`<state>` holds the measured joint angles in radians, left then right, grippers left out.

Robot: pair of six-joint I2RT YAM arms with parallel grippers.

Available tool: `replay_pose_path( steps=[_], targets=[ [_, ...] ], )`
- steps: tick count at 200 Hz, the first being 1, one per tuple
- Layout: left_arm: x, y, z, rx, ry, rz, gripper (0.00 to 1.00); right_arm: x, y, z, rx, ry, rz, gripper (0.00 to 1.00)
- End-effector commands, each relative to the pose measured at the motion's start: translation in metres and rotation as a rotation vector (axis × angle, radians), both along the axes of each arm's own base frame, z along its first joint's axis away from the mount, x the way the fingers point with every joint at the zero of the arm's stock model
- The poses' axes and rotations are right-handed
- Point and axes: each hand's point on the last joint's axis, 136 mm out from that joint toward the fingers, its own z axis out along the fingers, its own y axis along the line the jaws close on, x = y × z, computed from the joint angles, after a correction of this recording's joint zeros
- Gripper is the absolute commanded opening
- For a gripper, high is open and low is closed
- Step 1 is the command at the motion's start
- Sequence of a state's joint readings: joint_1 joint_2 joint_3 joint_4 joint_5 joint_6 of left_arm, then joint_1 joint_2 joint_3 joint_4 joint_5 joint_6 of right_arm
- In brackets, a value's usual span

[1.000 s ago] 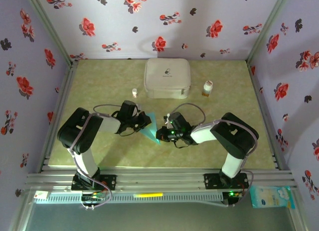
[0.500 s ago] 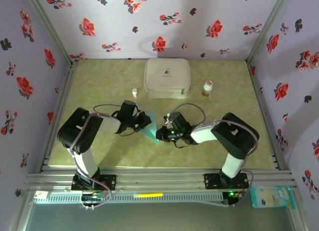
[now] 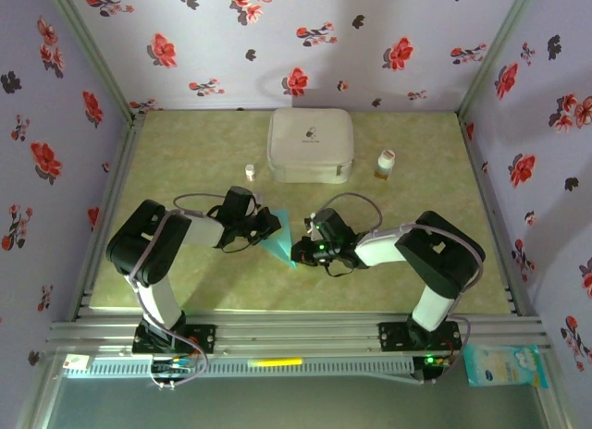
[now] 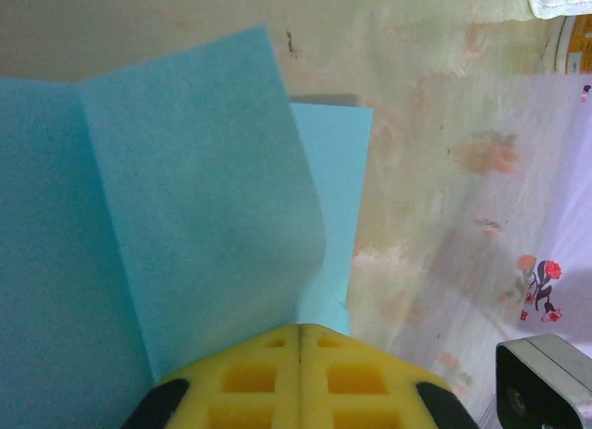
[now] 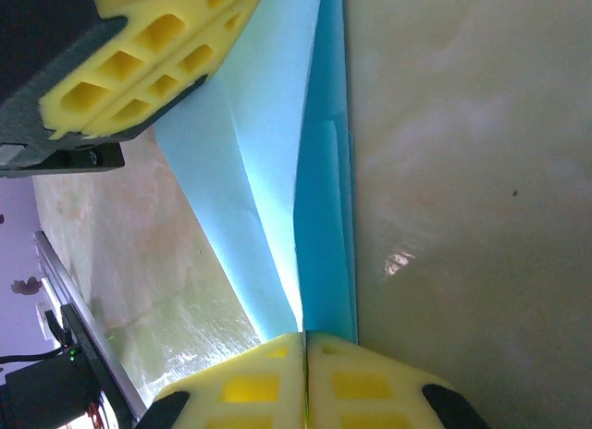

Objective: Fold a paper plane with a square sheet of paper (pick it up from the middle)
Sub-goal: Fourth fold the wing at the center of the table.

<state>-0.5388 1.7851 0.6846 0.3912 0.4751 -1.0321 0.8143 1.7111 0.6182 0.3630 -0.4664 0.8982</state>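
Folded paper (image 3: 280, 242) sits mid-table as a teal wedge, strung between the two end effectors. Wide end is at the left end effector (image 3: 268, 227), narrow tip at the right end effector (image 3: 301, 253).

Left: pads (image 4: 259, 378) are pressed together with no gap at the seam. The paper runs right up into them and one flap curls up off the table (image 3: 185, 152), so it reads as a pinch on the wide end.

Right: pads (image 5: 240, 392) are also pressed flat together. The centre crease converges straight into the seam, so the tip is pinched (the left arm's yellow pads show at the top left of the right wrist view, just across the paper).

The layers are not flat: the upper flap stands up and the lower layer lies on the table.

Room: bare table to the left, to the right and on the near side of the paper, up to the near rail (image 3: 296, 332). On the far side, the white case (image 3: 310, 144) is well apart from the paper. The small white bottle (image 3: 250, 171) is near the left end effector's far side, and the amber bottle (image 3: 386, 163) stands right of the case. The patterned walls are well clear of both arms.

Against the earlier frames, the right end effector and forearm have shifted a touch to the right. The paper and left arm look unchanged.
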Motion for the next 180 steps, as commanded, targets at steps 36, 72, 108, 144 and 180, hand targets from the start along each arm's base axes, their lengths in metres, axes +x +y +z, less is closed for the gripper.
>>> replay_pose_path(
  steps=[36, 72, 108, 144, 180],
  targets=[
    [-0.018, 0.016, -0.030, 0.099, 0.071, 0.002, 0.00, -0.027, -0.016, -0.016, -0.077, 0.086, 0.047, 0.08],
    [-0.019, 0.017, -0.030, 0.098, 0.073, 0.005, 0.00, -0.033, -0.020, -0.014, -0.091, 0.095, 0.069, 0.06],
    [-0.019, 0.018, -0.031, 0.099, 0.074, 0.008, 0.00, -0.036, -0.024, -0.014, -0.107, 0.100, 0.079, 0.07],
    [-0.019, 0.019, -0.031, 0.100, 0.075, 0.013, 0.00, -0.040, -0.026, -0.017, -0.112, 0.113, 0.088, 0.08],
    [-0.020, 0.019, -0.033, 0.103, 0.078, 0.014, 0.00, -0.043, -0.030, -0.020, -0.135, 0.124, 0.094, 0.09]
  ],
)
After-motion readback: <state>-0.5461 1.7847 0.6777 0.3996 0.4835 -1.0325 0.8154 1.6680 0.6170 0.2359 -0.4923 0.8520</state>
